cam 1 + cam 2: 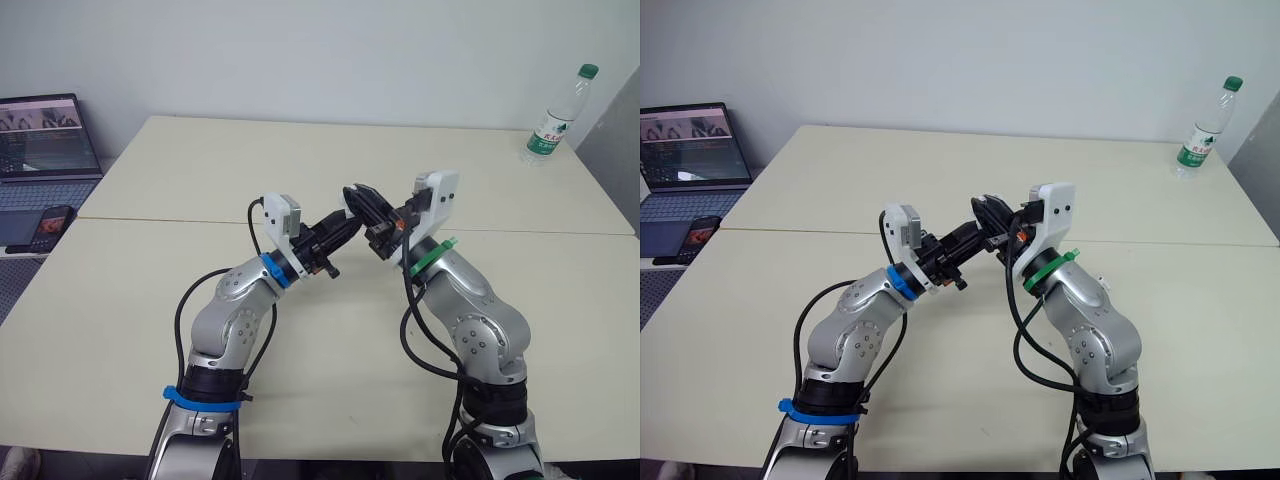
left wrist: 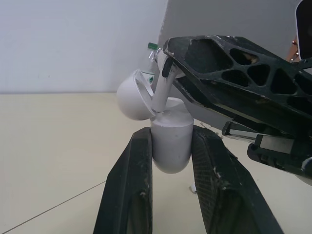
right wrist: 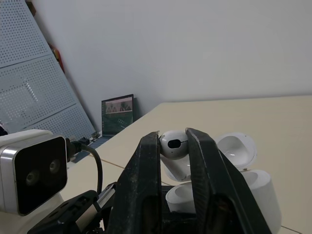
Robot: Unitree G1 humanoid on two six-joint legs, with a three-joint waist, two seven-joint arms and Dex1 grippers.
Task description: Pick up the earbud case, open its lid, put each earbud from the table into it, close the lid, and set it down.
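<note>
- bottle point(image 1: 556, 115), far beyond the right gripper point(image 3: 174, 140), on its outer side: the green label carries print, too small to read;
- laptop point(image 1: 45, 150), far out past the left gripper point(image 2: 170, 141): pictures on the screen, no legible words

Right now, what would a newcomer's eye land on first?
The two grippers tip to tip above the middle of the table: the left gripper shut on the white earbud case, lid open, the right gripper pinching an earbud at its opening. Then the water bottle at the table's far right corner.
</note>
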